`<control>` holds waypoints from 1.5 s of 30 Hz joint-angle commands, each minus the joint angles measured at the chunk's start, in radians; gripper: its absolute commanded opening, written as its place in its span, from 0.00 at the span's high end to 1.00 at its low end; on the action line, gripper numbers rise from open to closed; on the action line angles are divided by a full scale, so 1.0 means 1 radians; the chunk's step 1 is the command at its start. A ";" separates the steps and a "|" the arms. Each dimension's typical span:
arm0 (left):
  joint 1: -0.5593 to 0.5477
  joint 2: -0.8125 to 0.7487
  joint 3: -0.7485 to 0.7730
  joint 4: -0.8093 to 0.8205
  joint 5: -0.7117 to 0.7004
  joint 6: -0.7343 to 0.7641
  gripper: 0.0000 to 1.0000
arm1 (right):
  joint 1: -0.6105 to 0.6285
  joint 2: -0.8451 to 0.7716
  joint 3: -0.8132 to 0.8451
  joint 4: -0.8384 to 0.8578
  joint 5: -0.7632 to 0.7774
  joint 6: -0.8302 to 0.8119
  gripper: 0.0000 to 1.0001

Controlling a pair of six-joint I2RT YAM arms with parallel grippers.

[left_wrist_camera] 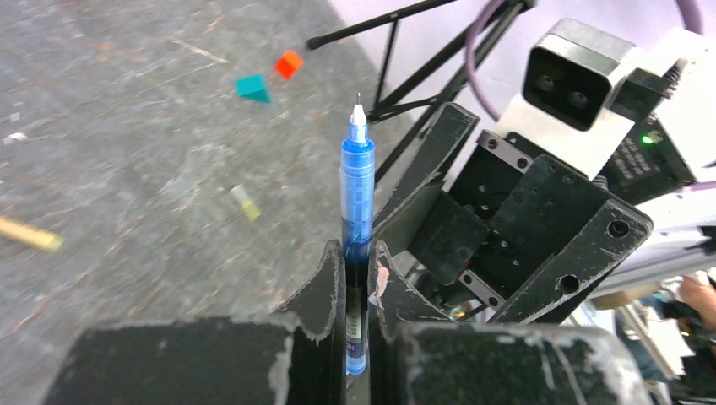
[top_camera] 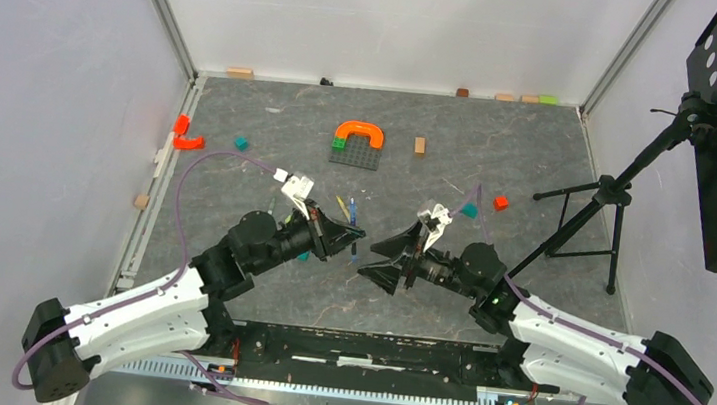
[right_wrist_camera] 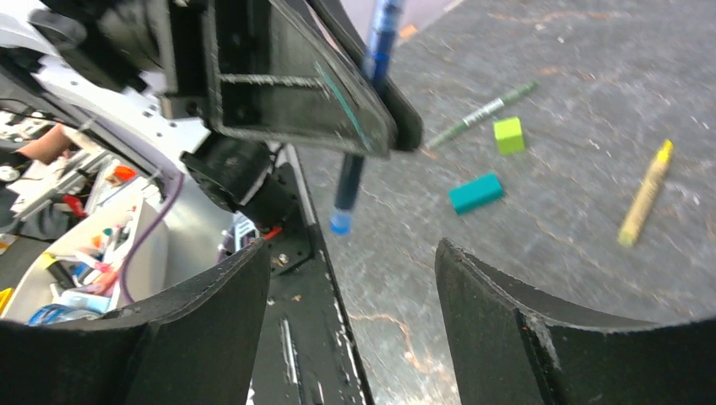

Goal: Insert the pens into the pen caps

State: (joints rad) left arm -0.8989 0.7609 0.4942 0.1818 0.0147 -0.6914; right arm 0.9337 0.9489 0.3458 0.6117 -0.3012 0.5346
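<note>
While the left fingers [left_wrist_camera: 325, 283] pinch the blue pen [left_wrist_camera: 357, 190] tight around its dark lower barrel, the bare needle tip juts out toward the back of the table, a hold that looks meant to present the point for capping. Opposite, the right fingers [right_wrist_camera: 540, 329] are spread wide and hold nothing, facing the pen from close by above the middle of the table [top_camera: 271, 133]. No cap shows between them. The pen is a clear blue tube, darker where ink fills it, and uncapped. Farther out on the table lie the yellow pen [right_wrist_camera: 646, 194] and the green pen [right_wrist_camera: 481, 114], untouched, with a teal block [right_wrist_camera: 475, 192] and a lime block [right_wrist_camera: 508, 135] between them. A small yellow piece [left_wrist_camera: 245, 202], possibly a cap, rests on the table nearby.
</note>
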 commanded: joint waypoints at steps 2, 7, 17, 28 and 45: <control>-0.001 0.024 -0.047 0.317 0.112 -0.104 0.98 | -0.001 0.052 0.096 0.165 -0.116 0.024 0.26; -0.001 0.044 -0.051 0.373 0.161 -0.104 0.98 | -0.001 0.116 0.144 0.223 -0.171 0.056 0.36; -0.001 0.054 -0.061 0.431 0.223 -0.089 0.98 | -0.001 0.159 0.191 0.217 -0.212 0.056 0.57; -0.001 -0.003 -0.049 0.344 0.270 -0.018 0.34 | -0.001 0.140 0.210 0.155 -0.206 0.028 1.00; -0.001 -0.046 0.030 0.284 0.140 0.073 0.57 | 0.012 0.149 0.177 0.168 -0.308 0.045 1.00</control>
State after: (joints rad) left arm -0.8974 0.6762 0.4828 0.4149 0.1596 -0.6563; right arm 0.9344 1.0950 0.5106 0.7406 -0.5652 0.5961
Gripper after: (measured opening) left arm 0.517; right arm 0.125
